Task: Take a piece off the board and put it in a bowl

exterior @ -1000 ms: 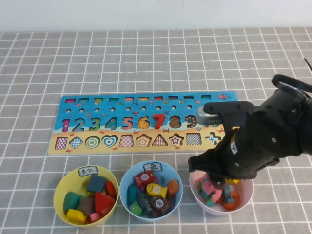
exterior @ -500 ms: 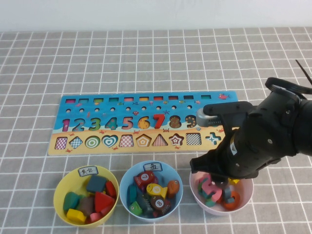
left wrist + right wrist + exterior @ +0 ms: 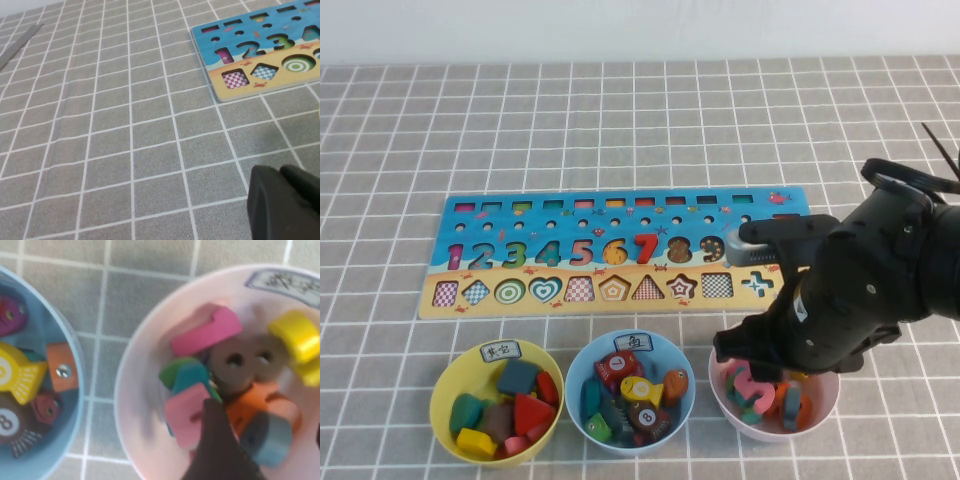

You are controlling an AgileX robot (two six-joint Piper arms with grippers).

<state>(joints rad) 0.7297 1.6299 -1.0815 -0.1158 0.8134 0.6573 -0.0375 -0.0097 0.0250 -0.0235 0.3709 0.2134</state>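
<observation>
A table covered in grey cloth with a white grid pattern carries four things. A long wooden puzzle board, blue above and sandy yellow below, lies flat across the middle. Nearer the robot, three bowls sit in a row: a yellow bowl at the left, a light blue bowl in the middle, and a pale pink bowl at the right.

The left gripper is well above bare cloth, off the board's left end; the right gripper is over the pink bowl.

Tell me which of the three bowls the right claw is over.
The pale pink bowl, rightmost in the row, holding the grey 8. The right claw hangs over it; the blue bowl and yellow bowl sit further left. The left claw is parked away.
</observation>
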